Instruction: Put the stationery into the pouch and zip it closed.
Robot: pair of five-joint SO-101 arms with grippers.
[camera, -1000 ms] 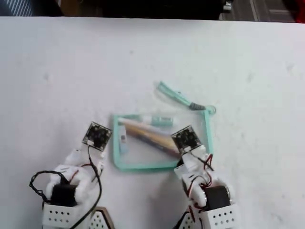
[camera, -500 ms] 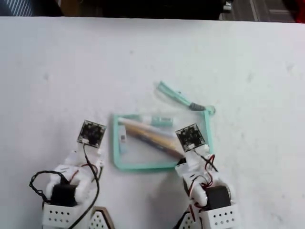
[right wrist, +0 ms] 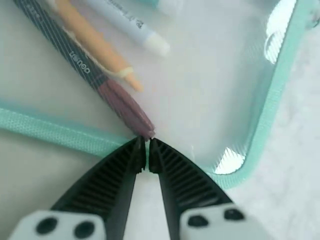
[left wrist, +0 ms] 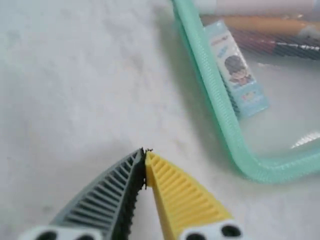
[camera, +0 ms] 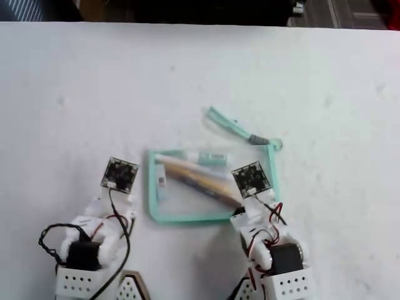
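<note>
White table [camera: 94,81]: pouch [camera: 152,187] lies crosswise, pens [camera: 194,175] diagonal; left tool [left wrist: 145,156], right tool [right wrist: 147,146] closed, empty.

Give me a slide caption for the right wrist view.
Closed right gripper at the green edge of the pouch, pens inside.

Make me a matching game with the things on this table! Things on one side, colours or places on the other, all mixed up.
Things:
1. left gripper
2. right gripper
3. eraser
4. strap

Clues:
A. light blue, inside the pouch
B. black fingers, tips at the pouch's edge
C. green, lying on the table outside the pouch
D. one grey finger, one yellow

Pairs: 1-D, 2-B, 3-A, 4-C.
</note>
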